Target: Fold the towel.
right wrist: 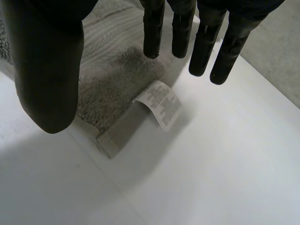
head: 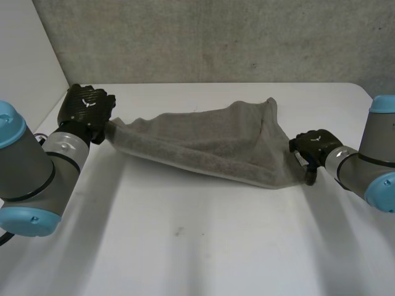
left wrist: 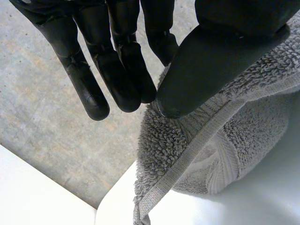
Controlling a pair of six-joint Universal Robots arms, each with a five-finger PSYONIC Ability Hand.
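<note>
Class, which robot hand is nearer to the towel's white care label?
Right. The right hand has the care label at its fingertips; the left hand pinches the opposite end of the towel.

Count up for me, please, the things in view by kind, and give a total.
Grey towel: 1
White care label on its corner: 1
Black hands: 2, the left hand and the right hand
White table: 1
Total: 5
</note>
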